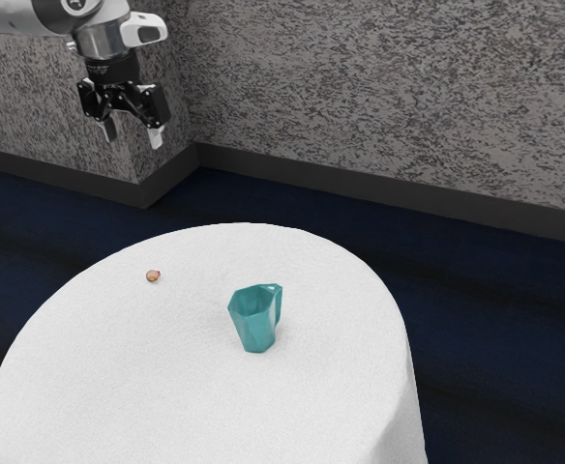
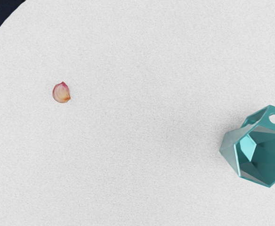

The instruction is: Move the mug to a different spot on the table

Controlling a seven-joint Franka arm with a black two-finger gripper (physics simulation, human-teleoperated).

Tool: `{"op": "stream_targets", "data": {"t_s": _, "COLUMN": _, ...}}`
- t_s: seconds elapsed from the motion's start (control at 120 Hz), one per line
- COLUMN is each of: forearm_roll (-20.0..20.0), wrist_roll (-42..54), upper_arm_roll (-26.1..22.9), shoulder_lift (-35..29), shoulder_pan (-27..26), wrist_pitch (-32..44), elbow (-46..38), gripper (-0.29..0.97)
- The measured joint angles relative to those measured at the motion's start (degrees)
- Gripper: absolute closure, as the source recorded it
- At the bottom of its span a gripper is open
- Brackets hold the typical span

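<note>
On the table point(image 1: 89, 377), the teal mug point(image 1: 255, 319) stands empty; the end effector point(image 1: 133, 137) hangs spread, well apart.

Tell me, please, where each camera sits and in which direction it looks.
Exterior view: beside and above the table, looking down across it; of the robot, the open gripper shows, high at the upper left.
Wrist view: mounted on the arm's hand, looking down at the tabletop from well above.
Shared: the upright mug and the pink piece, lying apart on the white top.
</note>
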Motion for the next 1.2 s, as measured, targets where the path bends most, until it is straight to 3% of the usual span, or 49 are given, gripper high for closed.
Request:
{"op": "stream_targets", "data": {"t_s": 0.167, "forearm_roll": 0.0, "wrist_roll": 0.0, "upper_arm_roll": -0.3, "shoulder_lift": 0.2, "shoulder_pan": -0.3, "wrist_pitch": 0.2, "elbow": -0.1, "gripper": 0.02}}
{"op": "stream_targets", "data": {"t_s": 0.442, "forearm_roll": -2.7, "wrist_roll": -0.2, "upper_arm_roll": -0.9, "shoulder_lift": 12.0, "shoulder_pan": -4.0, "wrist_pitch": 5.2, "elbow": -0.2, "gripper": 0.02}}
{"op": "stream_targets", "data": {"t_s": 0.9, "forearm_roll": -4.1, "wrist_roll": -2.3, "upper_arm_roll": -1.0, "shoulder_lift": 19.4, "shoulder_pan": -12.1, "wrist_pitch": 13.9, "elbow": -1.0, "gripper": 0.02}}
{"op": "stream_targets", "data": {"t_s": 1.2, "forearm_roll": -3.0, "wrist_roll": 6.8, "upper_arm_roll": -0.8, "shoulder_lift": 22.1, "shoulder_pan": -14.3, "wrist_pitch": 19.1, "elbow": -2.8, "gripper": 0.02}}
